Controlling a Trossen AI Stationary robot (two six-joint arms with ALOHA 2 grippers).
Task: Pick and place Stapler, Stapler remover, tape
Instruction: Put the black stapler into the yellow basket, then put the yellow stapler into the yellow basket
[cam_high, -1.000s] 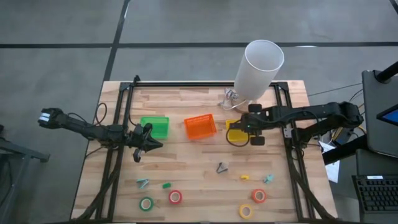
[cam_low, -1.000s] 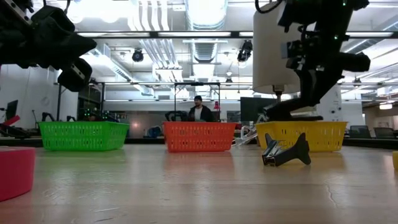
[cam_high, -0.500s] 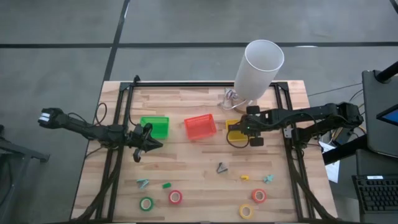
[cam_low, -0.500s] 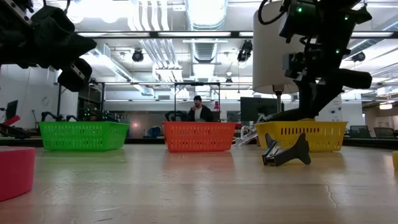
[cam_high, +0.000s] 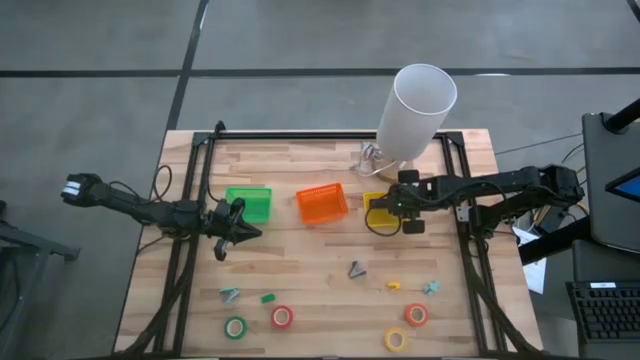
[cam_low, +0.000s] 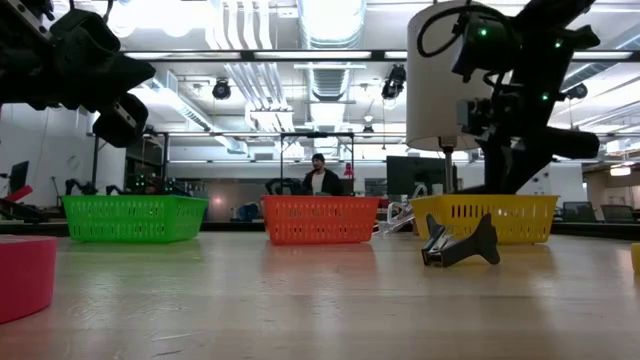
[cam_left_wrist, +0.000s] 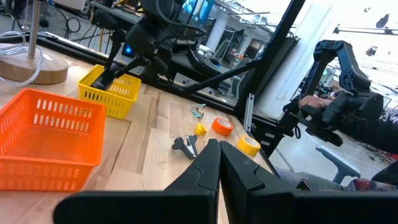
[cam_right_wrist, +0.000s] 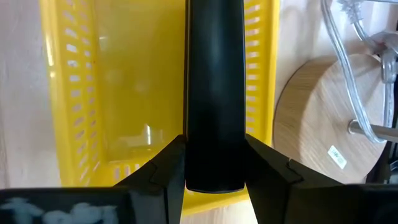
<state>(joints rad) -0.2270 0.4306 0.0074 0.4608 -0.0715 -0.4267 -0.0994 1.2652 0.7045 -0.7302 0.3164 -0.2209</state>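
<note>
One dark stapler (cam_right_wrist: 214, 93) was clamped between the fingers of the right gripper (cam_right_wrist: 214, 180), which hung over the yellow basket (cam_right_wrist: 93, 93) at the table's right rear; the bar pointed down into the basket, and its far end could not be seen well enough to say whether it touched the floor. Compared with a second before, the arm had shifted only slightly over the basket and its grip had not loosened, so the stapler looked about ready to be let go, though it had not been released. Nothing else showed inside the yellow basket. To its left stood the orange basket (cam_high: 322, 203), which had not moved over the last second, and further left the green basket (cam_high: 249, 204); what either held could not be told. Four tape rolls lay untouched along the near edge: green (cam_high: 235, 327), red (cam_high: 282, 317), orange-red (cam_high: 416, 315) and yellow (cam_high: 396, 340). A small dark clawed piece, likely the staple remover (cam_high: 356, 268), sat mid-table, with a few small clips near the rolls. Beside the green basket, the left gripper (cam_high: 232, 233) waited with its fingers pressed together, holding nothing. A tall white lamp (cam_high: 416, 108) stood behind the yellow basket.
</note>
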